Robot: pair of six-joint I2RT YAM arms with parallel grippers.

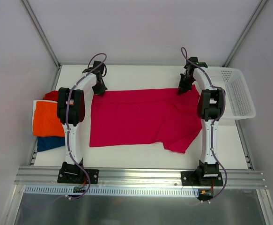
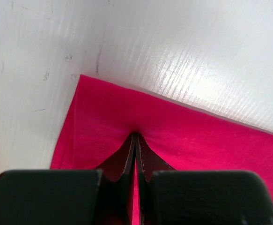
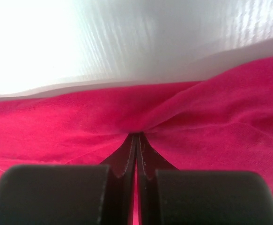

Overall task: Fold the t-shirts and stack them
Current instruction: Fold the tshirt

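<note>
Magenta-pink t-shirt (image 1: 141, 117) lies flat, far edge clenched by left pincer (image 2: 135, 136) and right pincer (image 3: 137, 136).

both arms rise from their bases at 6 o'clock and stretch toward 12 o'clock with elbows lifted, the left arm (image 1: 70, 123) bowed out to 9 o'clock, the right arm (image 1: 211, 125) to 3 o'clock. the left hand (image 1: 100, 90) and right hand (image 1: 184, 89) point down, fingers pressed together, each pinching the far edge of the magenta t-shirt (image 1: 136, 119).
</note>
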